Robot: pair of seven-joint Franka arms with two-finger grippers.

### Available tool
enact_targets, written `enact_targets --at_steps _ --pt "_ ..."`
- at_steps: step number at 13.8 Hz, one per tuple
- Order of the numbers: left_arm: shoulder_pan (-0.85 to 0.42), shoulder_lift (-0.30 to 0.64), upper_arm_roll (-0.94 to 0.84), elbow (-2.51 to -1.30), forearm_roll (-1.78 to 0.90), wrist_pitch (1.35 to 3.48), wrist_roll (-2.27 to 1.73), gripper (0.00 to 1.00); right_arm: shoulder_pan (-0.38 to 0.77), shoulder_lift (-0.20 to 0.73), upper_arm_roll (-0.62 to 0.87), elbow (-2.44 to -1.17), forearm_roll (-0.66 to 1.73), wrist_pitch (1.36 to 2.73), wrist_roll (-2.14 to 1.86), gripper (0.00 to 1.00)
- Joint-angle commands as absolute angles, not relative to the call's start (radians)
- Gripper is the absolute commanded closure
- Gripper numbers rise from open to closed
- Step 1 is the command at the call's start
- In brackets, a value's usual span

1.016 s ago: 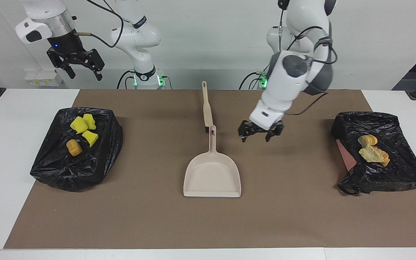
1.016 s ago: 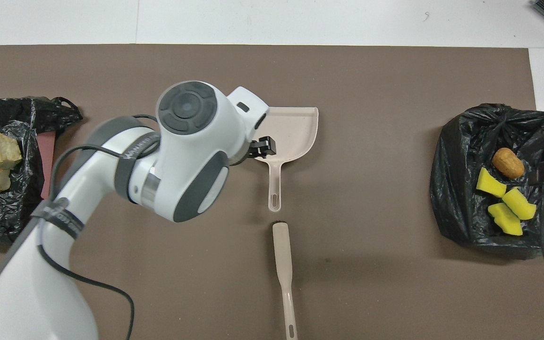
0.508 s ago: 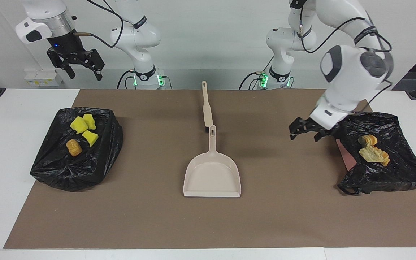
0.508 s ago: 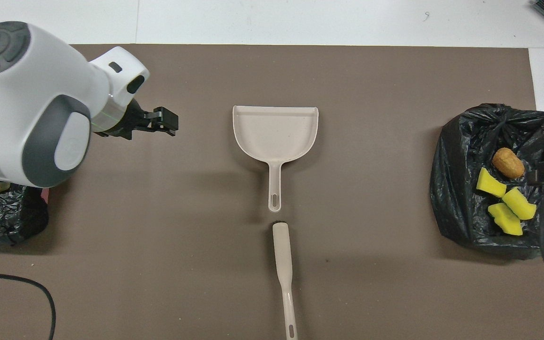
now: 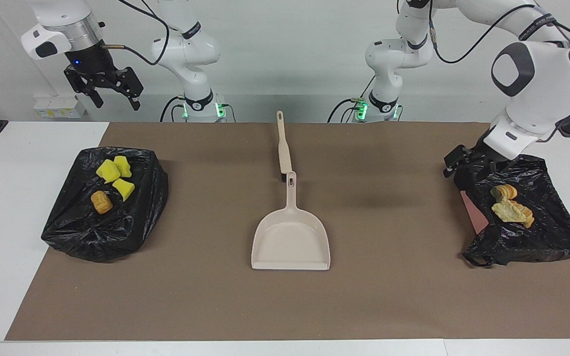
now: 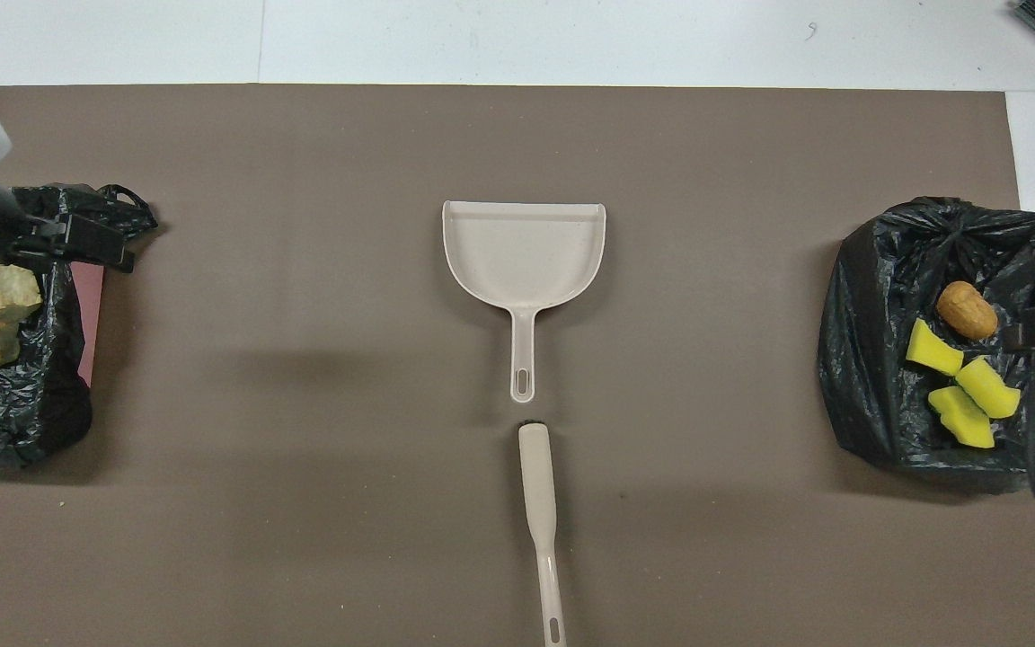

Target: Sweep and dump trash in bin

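beige plastic sets the landmark: the dustpan (image 5: 291, 241) lies flat mid-mat with its handle pointing toward the robots. nearer to the robots than the dustpan, almost touching its handle tip, lies the matching brush (image 5: 283, 145), in line with it. both look light and stiff; i judge the slim handles the place to pinch, though smooth plastic may slip or swivel in a narrow grip.

toward the right arm's end from the dustpan sits a bin lined with a black bag (image 5: 72, 232), carrying three yellow sponge chunks (image 5: 116, 175) and a brown cork-like roll (image 5: 101, 202). these should be very light, the sponges soft and springy, the roll apt to roll if nudged.

toward the left arm's end from the dustpan sits a second black bag-lined bin (image 5: 537, 237), holding pale and orange bread-like lumps (image 5: 511, 205); they look crumbly and light, better pushed than squeezed. so all the trash rests in the bins, none on the mat.

the left gripper (image 5: 455, 160) hovers over this bin's edge that is closer to the dustpan, fingers released and empty. the right gripper (image 5: 112, 94) waits high, over the table edge by the sponge bin, fingers spread, holding nothing.
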State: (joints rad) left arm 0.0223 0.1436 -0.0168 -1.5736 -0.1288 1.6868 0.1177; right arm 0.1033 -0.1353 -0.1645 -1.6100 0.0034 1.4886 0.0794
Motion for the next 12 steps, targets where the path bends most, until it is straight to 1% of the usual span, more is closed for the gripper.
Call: enact_targets --at_steps 1,3,6,7,9,10,12 --pt "0.026 0.062 -0.018 -1.6 -0.088 1.648 0.117 0.0 0.094 -0.146 -0.161 -1.609 0.02 1.474 0.055 0.0" --pt "0.011 0.026 -0.02 -1.597 -0.029 1.609 0.11 0.0 0.094 -0.146 -0.16 -1.609 0.02 1.474 0.055 0.0" --pt "0.012 -0.001 -0.02 -1.589 -0.02 1.563 0.113 0.0 0.094 -0.146 -0.16 -1.609 0.02 1.474 0.055 0.0" --pt "0.011 0.0 -0.02 -1.58 0.012 1.543 0.121 0.0 0.094 -0.146 -0.16 -1.609 0.02 1.474 0.055 0.0" --pt "0.012 0.015 -0.025 -1.522 0.029 1.478 0.121 0.0 0.094 -0.146 -0.16 -1.609 0.02 1.474 0.055 0.0" --pt "0.012 0.018 -0.025 -1.513 0.031 1.465 0.121 0.0 0.094 -0.146 -0.16 -1.609 0.02 1.474 0.055 0.0" --pt "0.011 0.006 -0.026 -1.532 0.028 1.48 0.126 0.0 0.094 -0.146 -0.16 -1.609 0.02 1.474 0.055 0.0"
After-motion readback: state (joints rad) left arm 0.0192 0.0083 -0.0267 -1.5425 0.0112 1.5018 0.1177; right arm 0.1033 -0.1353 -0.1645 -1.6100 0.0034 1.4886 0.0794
